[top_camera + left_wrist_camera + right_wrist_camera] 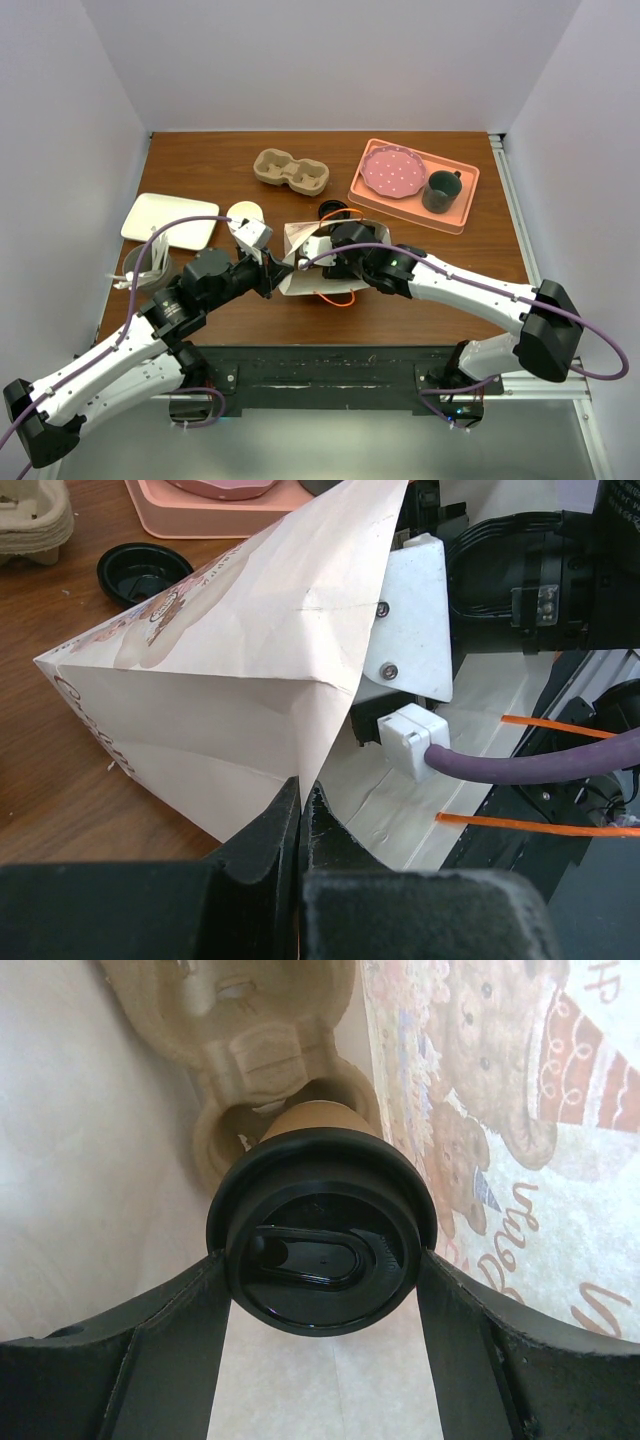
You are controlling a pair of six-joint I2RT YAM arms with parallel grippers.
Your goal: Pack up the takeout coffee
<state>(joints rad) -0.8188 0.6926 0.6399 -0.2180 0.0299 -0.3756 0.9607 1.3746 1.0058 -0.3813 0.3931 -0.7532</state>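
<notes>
The right fingers [322,1260] are closed on the coffee [322,1210], one finger pressed to each side of its black lid. The coffee stands with its tan base in the near well of a pulp carrier [250,1030]. The far well looks empty. Both are inside the bag [230,680], with plain white wall on one side and bear print on the other.

The left fingers [301,805] are pinched shut on the bag's edge at a fold, holding the paper up. The right arm reaches in through the mouth, beside the orange handles [560,725].

The bag sits mid-counter [200,160], toward the near edge. Just behind it lies a loose lid [335,210], black and apart from the bag. A second carrier [290,170] lies near the far edge, both wells empty. In the far right corner a pink tray [455,215] holds a dotted plate [392,172] and a dark mug [440,190], side by side. A white plate [170,220] lies bare near the left edge.
</notes>
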